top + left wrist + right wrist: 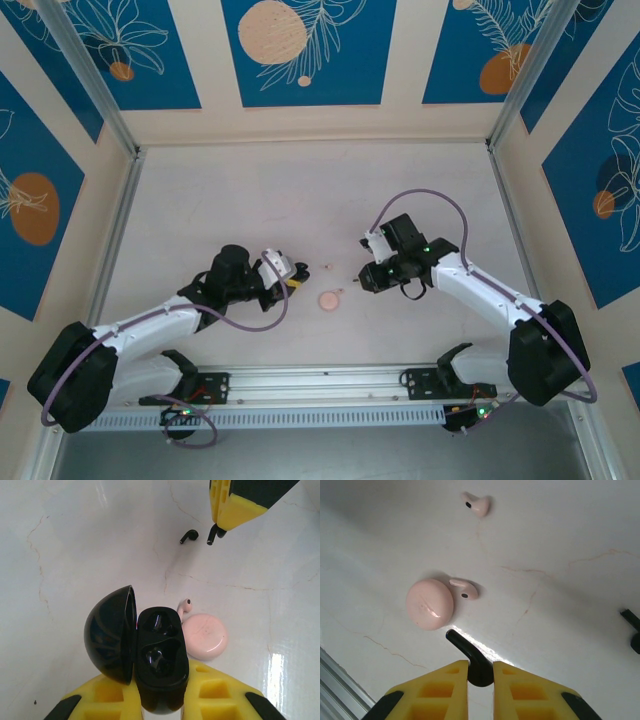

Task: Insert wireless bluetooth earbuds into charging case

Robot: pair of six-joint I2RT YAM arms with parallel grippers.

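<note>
My left gripper [161, 676] is shut on an open black charging case [161, 650]. Its lid [109, 634] is swung out to the left and both sockets look empty. My right gripper [480, 664] is shut on a black earbud [470, 655], whose stem sticks up and to the left; in the left wrist view this earbud [214, 533] hangs under the yellow fingers [235, 507]. Another black earbud [189, 536] lies on the table beside it. From above, the left gripper [293, 281] and right gripper [363, 280] face each other across a short gap.
A closed pink round case [329, 299] lies between the grippers, with a pink earbud [464, 588] touching its edge. A second pink earbud [477, 504] lies farther off. The pale tabletop [300, 200] has raised walls on three sides, and a metal rail [320, 385] runs along the near edge.
</note>
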